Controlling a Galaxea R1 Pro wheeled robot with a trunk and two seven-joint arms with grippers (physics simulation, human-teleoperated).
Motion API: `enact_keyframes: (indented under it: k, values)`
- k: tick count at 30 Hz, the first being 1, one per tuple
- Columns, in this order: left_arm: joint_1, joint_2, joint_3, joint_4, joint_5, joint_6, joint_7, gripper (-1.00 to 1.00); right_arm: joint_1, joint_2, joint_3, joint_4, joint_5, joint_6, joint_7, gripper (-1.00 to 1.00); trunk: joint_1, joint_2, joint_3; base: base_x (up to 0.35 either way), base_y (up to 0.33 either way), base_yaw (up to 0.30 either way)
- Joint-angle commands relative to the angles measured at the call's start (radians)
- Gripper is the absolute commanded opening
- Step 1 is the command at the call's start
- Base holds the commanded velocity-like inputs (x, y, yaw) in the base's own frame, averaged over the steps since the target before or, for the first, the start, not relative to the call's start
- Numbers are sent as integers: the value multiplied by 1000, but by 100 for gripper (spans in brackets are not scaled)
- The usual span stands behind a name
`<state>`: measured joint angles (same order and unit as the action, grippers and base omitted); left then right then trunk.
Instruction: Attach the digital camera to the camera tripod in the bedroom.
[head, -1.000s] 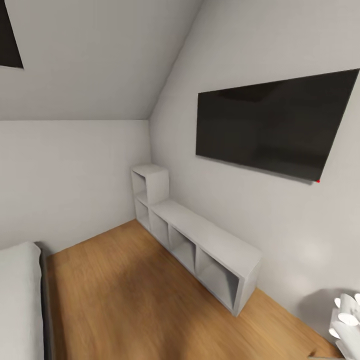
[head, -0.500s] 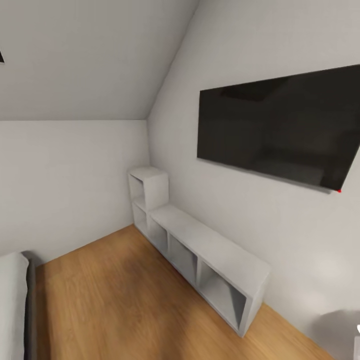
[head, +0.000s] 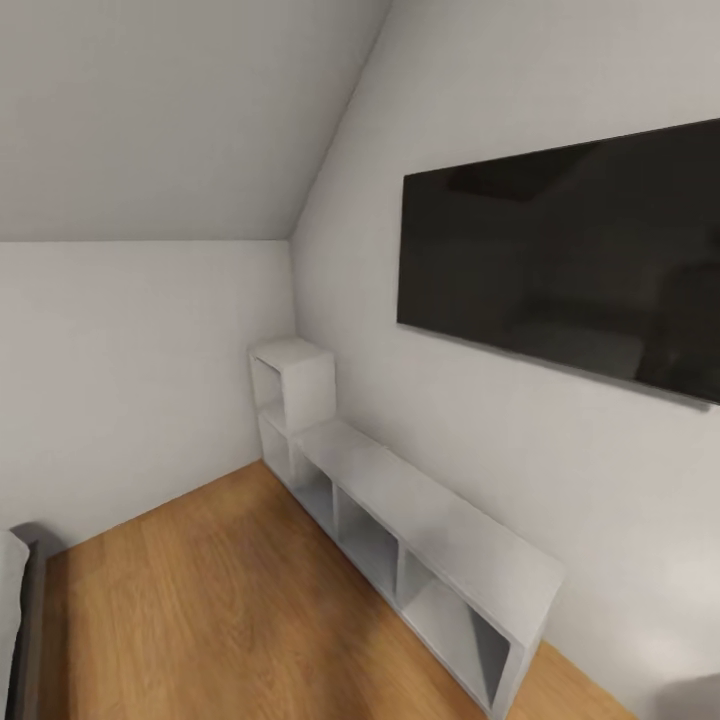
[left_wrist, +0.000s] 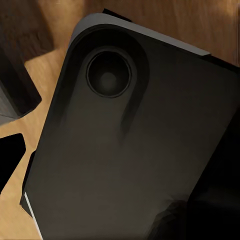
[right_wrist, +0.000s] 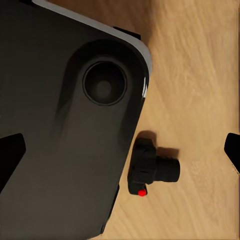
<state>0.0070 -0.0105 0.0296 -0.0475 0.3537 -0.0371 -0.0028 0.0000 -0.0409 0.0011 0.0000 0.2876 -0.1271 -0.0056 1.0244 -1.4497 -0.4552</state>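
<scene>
Open wood floor (head: 200, 600) ahead; white cube shelves (head: 420, 530) line right wall, bed frame (head: 25, 620) at left edge. Digital camera (right_wrist: 150, 167) on floor just beside black robot base (right_wrist: 60, 130), bare floor on its other sides.

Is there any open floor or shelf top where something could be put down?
The wood floor between the bed and the low shelf is bare. The shelf's long top looks bare too. By the robot's base, the camera lies on the floor.

A small black digital camera (right_wrist: 151, 169) with a red dot lies on a light wood floor (right_wrist: 200, 75), lens pointing sideways. Just beside it looms a large dark rounded robot panel (right_wrist: 60, 130) with a circular recess.
</scene>
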Motion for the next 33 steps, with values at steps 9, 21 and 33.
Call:
enact_keyframes:
  k: [9,21,33]
  values:
    - [1,0,3,-2,4,-1,0,100,0,1,-4,0,3,-2,-1,100,1,0,-1,297,0,-149]
    - [1,0,3,-2,4,-1,0,100,0,1,-6,0,2,-2,-1,100,1,0,-1,125,0,-238]
    - [1,0,3,-2,4,-2,0,100,0,1,-6,0,2,-2,-1,100,1,0,-1,8,0,-245]
